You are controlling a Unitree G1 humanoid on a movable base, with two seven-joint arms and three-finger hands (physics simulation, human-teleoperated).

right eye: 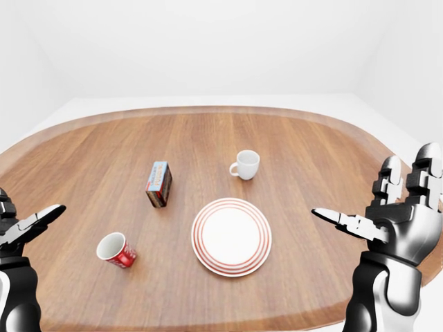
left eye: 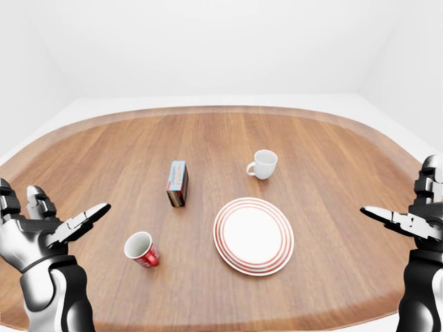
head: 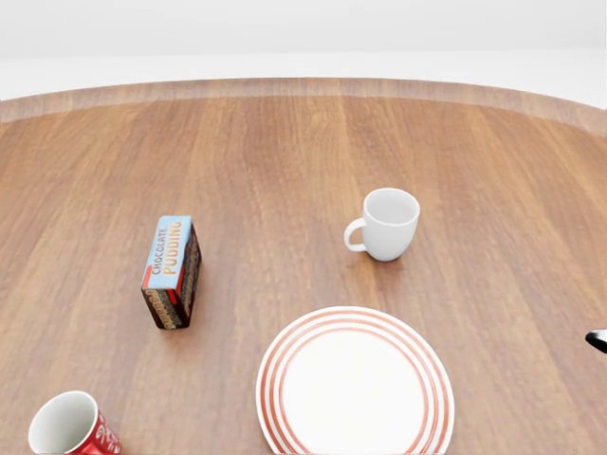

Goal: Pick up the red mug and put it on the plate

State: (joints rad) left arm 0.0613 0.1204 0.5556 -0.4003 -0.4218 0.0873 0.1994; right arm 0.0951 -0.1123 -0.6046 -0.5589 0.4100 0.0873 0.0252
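Nothing done yet. Red mug [left eye: 142,249] stands at 9 o'clock of the empty striped plate [left eye: 253,236], apart. Left hand [left eye: 43,229] and right hand [right eye: 387,223] both spread, holding nothing; grasp and transfer remain.

Red mug [head: 71,428] and plate [head: 354,389] both cropped by head view's bottom edge

A white mug [head: 387,224] and a chocolate pudding box [head: 172,271] stand apart on the wooden table [head: 285,152].
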